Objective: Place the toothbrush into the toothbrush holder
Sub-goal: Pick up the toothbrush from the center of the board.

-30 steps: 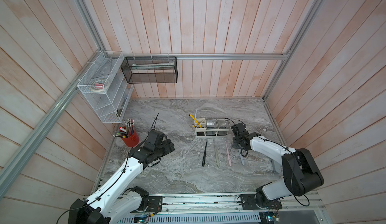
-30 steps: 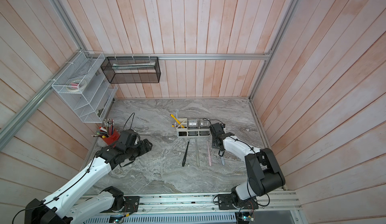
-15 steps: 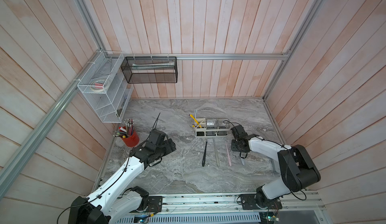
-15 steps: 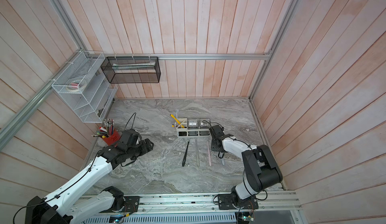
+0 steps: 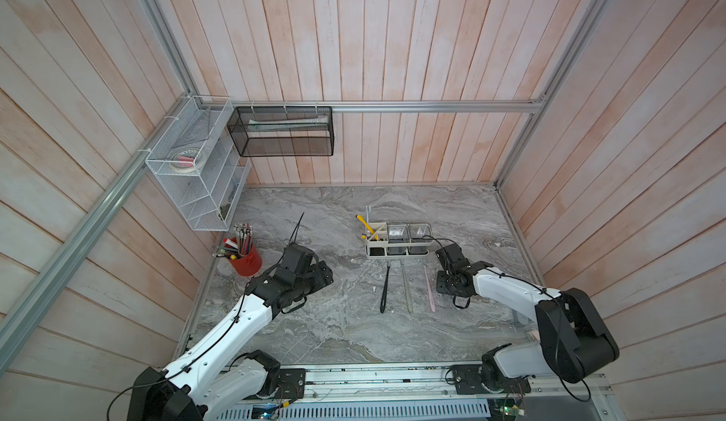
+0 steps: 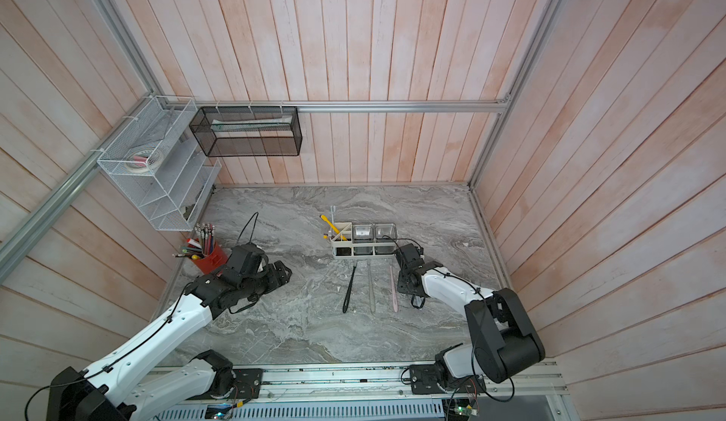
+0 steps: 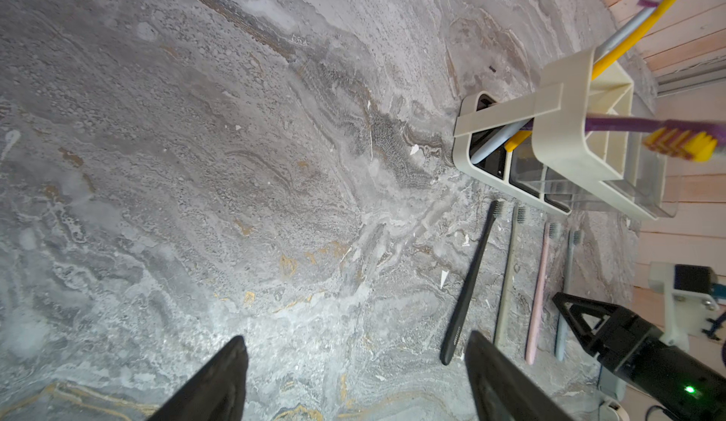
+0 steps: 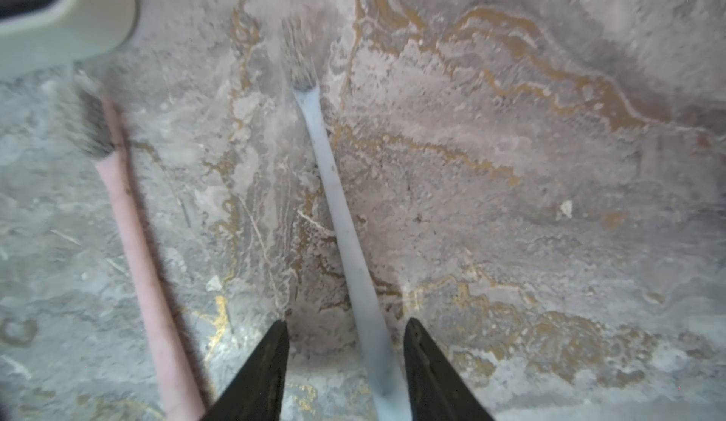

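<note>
In both top views the toothbrush holder (image 5: 396,254) stands toward the far middle of the surface (image 5: 334,340). A black toothbrush (image 5: 385,289), a grey toothbrush (image 5: 406,288) and a pink toothbrush (image 5: 429,289) lie just near of it. The right jaws hang low, right of the pink toothbrush. The left wrist view shows the left jaws wide apart and empty. The right wrist view shows the right jaws parted, straddling a blue toothbrush (image 8: 345,222) lying flat on the surface.

Both top views look steeply down from high, sharing the whole tabletop (image 5: 334,340); wrist views skim it closely, sharing the pale blue toothbrush (image 7: 567,293).
</note>
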You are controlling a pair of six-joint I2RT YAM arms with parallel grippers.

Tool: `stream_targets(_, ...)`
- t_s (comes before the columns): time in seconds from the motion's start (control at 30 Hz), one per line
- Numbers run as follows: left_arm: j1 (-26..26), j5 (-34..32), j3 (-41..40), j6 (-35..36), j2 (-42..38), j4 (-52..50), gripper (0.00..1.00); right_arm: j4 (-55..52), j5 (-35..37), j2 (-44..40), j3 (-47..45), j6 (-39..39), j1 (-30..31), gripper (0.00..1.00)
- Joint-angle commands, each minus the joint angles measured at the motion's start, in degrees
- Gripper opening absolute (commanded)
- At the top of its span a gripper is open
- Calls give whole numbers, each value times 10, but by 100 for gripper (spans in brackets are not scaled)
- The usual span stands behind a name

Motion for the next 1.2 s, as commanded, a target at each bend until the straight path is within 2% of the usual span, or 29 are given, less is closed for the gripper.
stream_targets(0.0, -3, -1, 5, 0, -1, 5, 88, -11, 3, 0, -12, 16, -3, 49)
stream_targets(0.13, -4, -1, 8, 1, 4, 6, 88, -9, 3, 14, -12, 14, -11, 46)
stream_targets(0.4, -5, -18, 12, 0, 12, -11, 88, 4, -27, 23, -17, 3, -35, 24)
stream_targets(0.67, -5, -7, 19, -14, 25, -7, 89, 2, -28, 19, -16, 0, -35, 13)
stream_targets(0.9, -5, 18, 40, -16, 47, 2, 90, -11, -12, -49, -16, 9, -35, 8)
stream_targets(1.17, -4, 68, 71, -21, 75, 39, 90, -67, -33, -176, 50, -20, -28, 7)
